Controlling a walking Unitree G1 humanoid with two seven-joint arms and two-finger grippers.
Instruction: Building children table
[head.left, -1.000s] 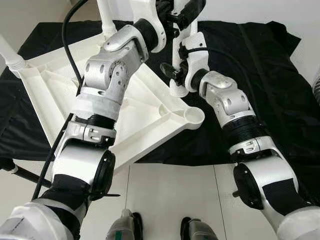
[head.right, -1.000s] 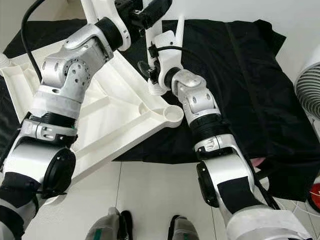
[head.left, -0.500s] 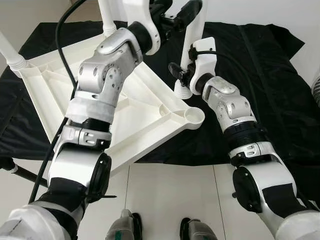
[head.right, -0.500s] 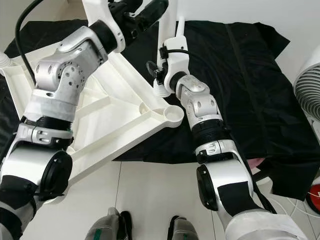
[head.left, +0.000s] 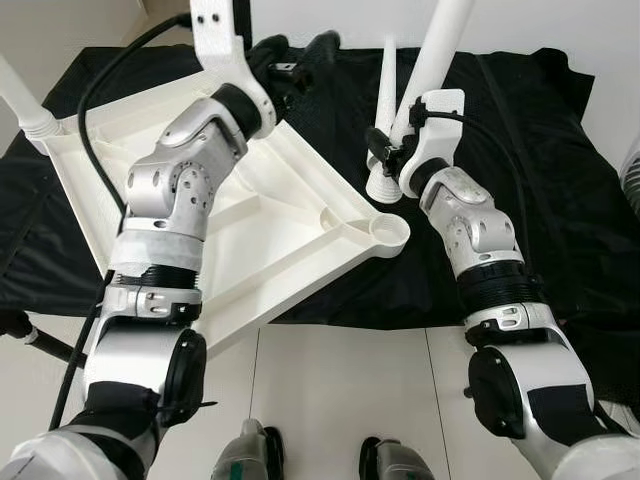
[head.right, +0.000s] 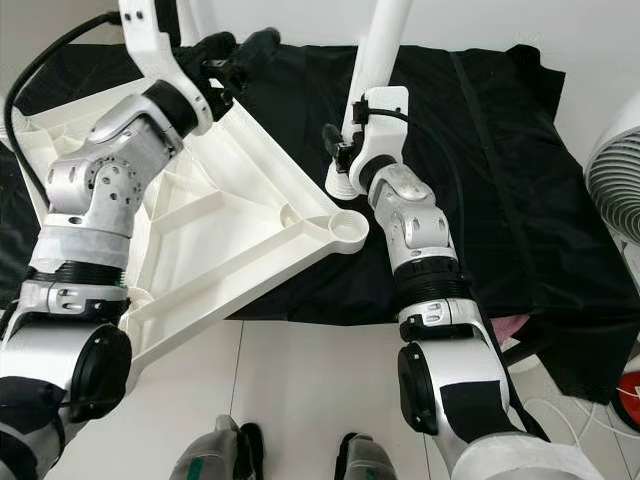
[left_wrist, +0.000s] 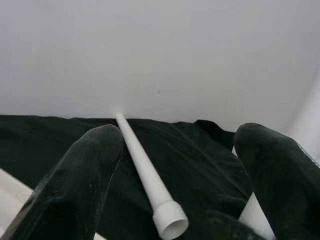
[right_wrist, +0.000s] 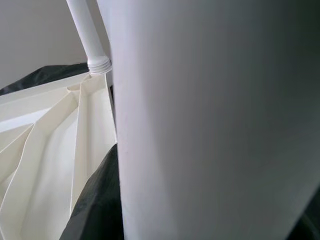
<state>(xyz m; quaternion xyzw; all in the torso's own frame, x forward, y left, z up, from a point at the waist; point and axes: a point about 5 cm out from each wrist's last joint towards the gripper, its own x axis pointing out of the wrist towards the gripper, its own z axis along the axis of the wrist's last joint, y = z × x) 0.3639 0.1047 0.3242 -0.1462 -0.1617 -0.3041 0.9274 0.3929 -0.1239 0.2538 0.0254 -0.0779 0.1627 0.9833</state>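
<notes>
The white table top lies upside down on a black cloth. An empty round socket marks its near corner. One leg stands screwed into the far left corner. My right gripper is shut on another white leg. That leg is tilted, and its wide end hangs just beyond the socket. It looms close in the right wrist view. A thinner loose leg lies on the cloth behind. My left gripper is open and empty over the table's far edge.
A fan stands at the right edge. A black cable crosses the white tile floor on the left. My feet stand just in front of the cloth. An upright fitted leg shows in the right wrist view.
My left gripper has drawn back to the left, away from the top of the held leg. My right gripper has shifted right, tilting the leg's top rightward.
</notes>
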